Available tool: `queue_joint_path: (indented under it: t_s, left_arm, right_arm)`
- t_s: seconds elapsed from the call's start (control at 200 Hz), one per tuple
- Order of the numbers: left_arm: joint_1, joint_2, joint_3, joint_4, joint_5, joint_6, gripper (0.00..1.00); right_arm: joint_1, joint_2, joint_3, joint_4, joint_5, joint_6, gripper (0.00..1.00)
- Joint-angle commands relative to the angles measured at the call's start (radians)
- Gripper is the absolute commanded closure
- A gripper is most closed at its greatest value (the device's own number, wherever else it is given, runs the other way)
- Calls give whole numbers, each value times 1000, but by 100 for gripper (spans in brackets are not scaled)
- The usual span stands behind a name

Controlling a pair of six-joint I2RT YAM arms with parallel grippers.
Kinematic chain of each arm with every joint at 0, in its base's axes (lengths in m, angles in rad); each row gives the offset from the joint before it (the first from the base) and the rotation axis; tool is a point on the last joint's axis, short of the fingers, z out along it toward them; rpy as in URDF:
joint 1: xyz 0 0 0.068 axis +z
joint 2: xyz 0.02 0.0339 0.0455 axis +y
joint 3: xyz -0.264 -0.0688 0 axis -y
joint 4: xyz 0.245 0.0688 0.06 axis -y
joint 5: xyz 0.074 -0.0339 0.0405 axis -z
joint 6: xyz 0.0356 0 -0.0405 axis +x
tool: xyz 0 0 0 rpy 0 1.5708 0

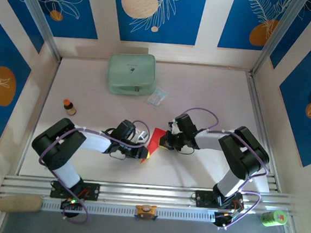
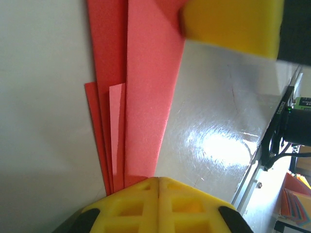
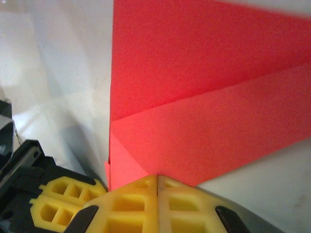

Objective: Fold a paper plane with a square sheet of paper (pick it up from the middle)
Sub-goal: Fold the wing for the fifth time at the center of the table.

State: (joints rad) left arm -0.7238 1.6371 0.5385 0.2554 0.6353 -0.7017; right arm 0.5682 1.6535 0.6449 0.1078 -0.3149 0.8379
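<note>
The square sheet of paper (image 1: 154,140) is bright red and folded into a slim, pointed, layered shape like a paper plane. It is held between my two grippers near the table's front middle. My left gripper (image 1: 143,146) is shut on its lower end; in the left wrist view the yellow fingers (image 2: 146,204) meet over the stacked red layers (image 2: 146,97). My right gripper (image 1: 164,141) is shut on the opposite edge. In the right wrist view its jaws (image 3: 157,178) pinch the creased red paper (image 3: 204,97), with the left gripper's yellow fingers (image 3: 56,194) beside them.
A pale green pouch (image 1: 131,74) lies at the back, with a small clear plastic packet (image 1: 157,97) in front of it. A small brown bottle with an orange cap (image 1: 69,107) stands at the left. Metal rails (image 1: 148,195) run along the near edge.
</note>
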Motion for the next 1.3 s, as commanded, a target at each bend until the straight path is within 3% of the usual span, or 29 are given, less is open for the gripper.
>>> queue_joint_path:
  t_s: [0.0,0.17,0.38,0.925,1.295]
  left_arm:
    - [4,4,-18,-47,-46,5,100]
    - [3,4,-15,-47,-47,3,100]
    - [3,7,-14,-42,-41,2,100]
    - [3,46,-35,10,-2,-11,100]
    - [3,43,-40,13,-6,-30,100]
  right_arm:
    - [-6,-45,18,-25,-37,-30,96]
    - [53,-65,37,-4,-54,-32,95]
    - [77,43,42,37,-58,-13,96]
    - [-164,104,33,118,-71,-8,95]
    - [-266,112,58,124,-52,15,95]
